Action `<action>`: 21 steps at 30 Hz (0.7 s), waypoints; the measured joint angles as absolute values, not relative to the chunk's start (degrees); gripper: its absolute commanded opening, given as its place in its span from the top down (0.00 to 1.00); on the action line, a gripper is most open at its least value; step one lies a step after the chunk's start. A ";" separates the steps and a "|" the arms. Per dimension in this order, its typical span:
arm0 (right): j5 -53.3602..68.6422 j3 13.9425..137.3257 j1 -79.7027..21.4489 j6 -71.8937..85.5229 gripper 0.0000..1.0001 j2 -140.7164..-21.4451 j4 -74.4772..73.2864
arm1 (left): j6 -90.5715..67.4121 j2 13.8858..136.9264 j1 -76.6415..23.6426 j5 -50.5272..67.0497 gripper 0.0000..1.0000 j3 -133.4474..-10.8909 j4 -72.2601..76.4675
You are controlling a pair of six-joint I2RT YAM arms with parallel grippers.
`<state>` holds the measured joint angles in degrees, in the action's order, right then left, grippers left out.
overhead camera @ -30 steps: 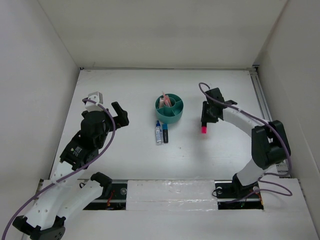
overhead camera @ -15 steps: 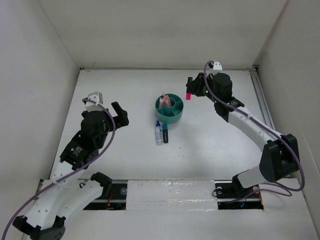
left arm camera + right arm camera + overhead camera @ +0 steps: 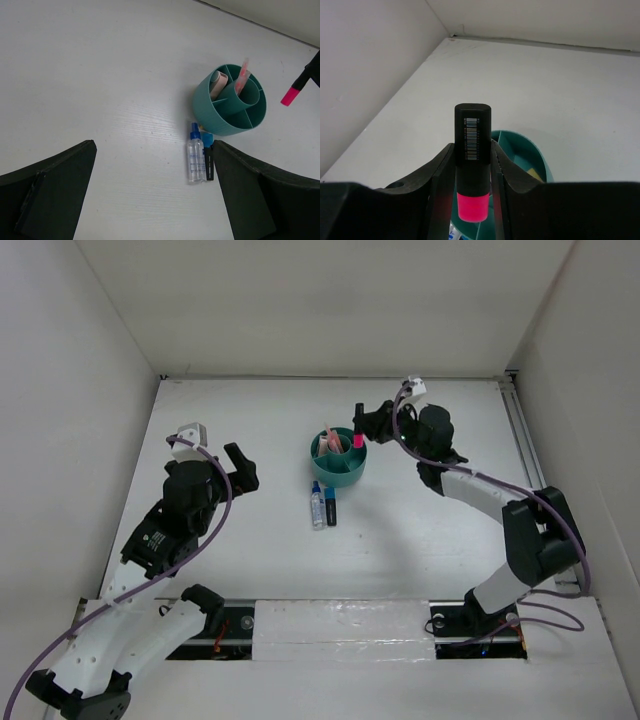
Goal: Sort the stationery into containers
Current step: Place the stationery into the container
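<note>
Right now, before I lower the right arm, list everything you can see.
round teal plastic organizer: one, teal, mid-table
thin salmon-pink pencils: at least one, upright in the central cup
pinkish item: one, in a ring compartment
clear blue-capped bottle: one, lying beside the organizer
dark marker: one, alongside the bottle
black highlighter with pink end: one, held near the organizer's rim
white table: one
left gripper: open, empty
right gripper: shut on the highlighter
</note>
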<state>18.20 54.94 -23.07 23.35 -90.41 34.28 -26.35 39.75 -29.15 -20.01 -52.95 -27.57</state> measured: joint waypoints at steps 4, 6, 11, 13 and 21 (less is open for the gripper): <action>19.68 53.28 -23.11 23.44 1.00 -91.18 38.81 | -26.35 39.75 -29.15 -19.66 0.00 -52.84 -27.27; 20.29 52.97 -23.22 23.53 1.00 -92.03 41.17 | -26.13 39.75 -29.15 -19.51 0.00 -52.84 -27.24; 20.97 50.83 -23.31 23.83 1.00 -93.89 45.63 | -25.91 39.75 -29.15 -19.40 0.00 -52.84 -27.20; 21.08 49.52 -23.31 24.14 1.00 -94.61 47.48 | -25.91 39.75 -29.15 -19.20 0.00 -52.84 -27.20; 21.93 46.68 -23.31 24.86 1.00 -98.13 52.82 | -25.91 39.75 -29.15 -18.41 0.00 -52.84 -26.44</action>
<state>21.93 46.68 -23.31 24.86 -98.13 52.82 -25.91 39.75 -29.15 -18.41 -52.84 -26.44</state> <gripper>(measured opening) 0.355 0.997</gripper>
